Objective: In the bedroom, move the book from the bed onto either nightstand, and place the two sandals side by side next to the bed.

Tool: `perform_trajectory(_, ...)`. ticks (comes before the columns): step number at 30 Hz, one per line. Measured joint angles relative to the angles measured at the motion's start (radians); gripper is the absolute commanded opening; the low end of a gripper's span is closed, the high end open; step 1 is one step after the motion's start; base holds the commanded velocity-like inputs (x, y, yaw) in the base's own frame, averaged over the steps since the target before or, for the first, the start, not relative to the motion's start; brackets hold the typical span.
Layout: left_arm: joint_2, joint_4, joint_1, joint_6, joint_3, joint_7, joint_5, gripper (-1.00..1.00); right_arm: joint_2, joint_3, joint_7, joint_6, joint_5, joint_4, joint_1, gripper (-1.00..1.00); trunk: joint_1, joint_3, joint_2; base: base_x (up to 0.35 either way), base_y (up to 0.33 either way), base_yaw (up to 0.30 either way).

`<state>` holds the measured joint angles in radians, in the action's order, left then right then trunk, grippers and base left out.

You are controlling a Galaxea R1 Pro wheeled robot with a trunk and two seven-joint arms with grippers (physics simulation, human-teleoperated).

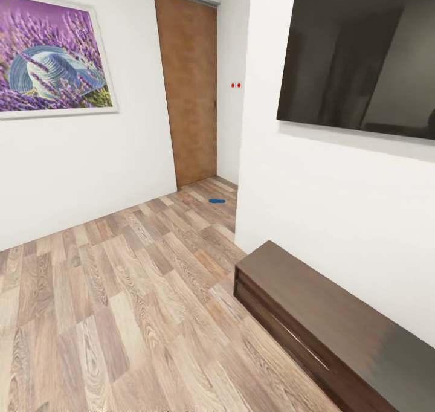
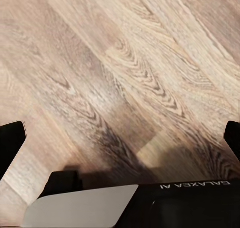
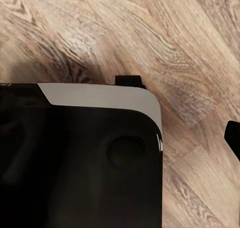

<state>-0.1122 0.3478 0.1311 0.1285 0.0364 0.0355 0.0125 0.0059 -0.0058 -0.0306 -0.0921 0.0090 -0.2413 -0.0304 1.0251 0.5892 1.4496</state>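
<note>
Your left gripper hangs spread and empty over bare floor, the sandal lying far ahead by the door; the right's state you cannot tell.

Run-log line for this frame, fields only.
phase: in transit | sandal: one blue, on floor by door | low cabinet: right | left claw: open, empty | right claw: unclear

We see a bright blue narrow sandal on the brown wood-plank floor, a purple lavender framed picture, white walls, and a dark-brown glossy long cabinet.
</note>
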Motion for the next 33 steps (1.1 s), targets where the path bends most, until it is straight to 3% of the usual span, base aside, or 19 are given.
perform_trajectory(33, 0.000, 0.000, 0.000, 0.000, 0.001, 0.000, 0.000, 1.00, 0.001, 0.000, 0.000, 0.000, 0.000, 0.000, 0.000, 1.00, 0.000, 0.030, 0.000, 0.000, 0.000, 0.252)
